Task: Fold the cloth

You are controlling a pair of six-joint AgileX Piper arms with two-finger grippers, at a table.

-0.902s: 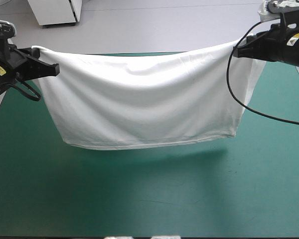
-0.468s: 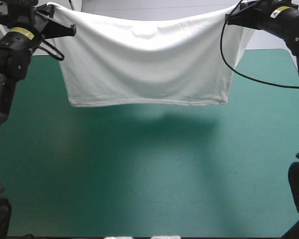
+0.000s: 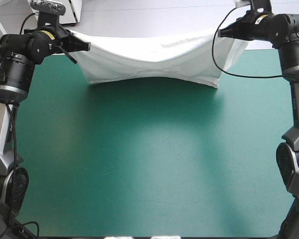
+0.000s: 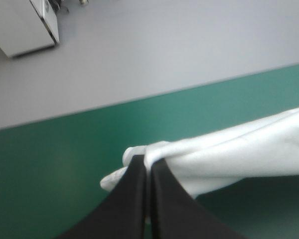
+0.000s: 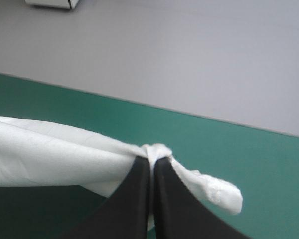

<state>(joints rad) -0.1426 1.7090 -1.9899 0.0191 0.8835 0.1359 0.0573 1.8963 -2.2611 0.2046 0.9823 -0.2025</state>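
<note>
The white T-shirt (image 3: 154,62) hangs stretched between both grippers near the table's far edge, sagging in the middle, its lower hem just above the teal-green cover. My left gripper (image 3: 85,46) is shut on the shirt's left end, and my right gripper (image 3: 224,34) is shut on its right end. In the left wrist view the black fingers (image 4: 162,194) meet in a point with a bunch of the T-shirt (image 4: 229,154) pinched at the tip. The right wrist view shows the same: the gripper (image 5: 152,162) pinches the T-shirt (image 5: 50,154), a small flap hanging beyond it.
The teal-green cover (image 3: 154,164) lies bare in front of the shirt, with the shirt's shadow on it. The table's far edge (image 4: 139,99) runs just beyond both grippers, with grey floor past it.
Both arms have carried the stretched shirt away toward the far edge and lowered it. Earlier it hung tall over the table's middle; now it hangs low at the back.
</note>
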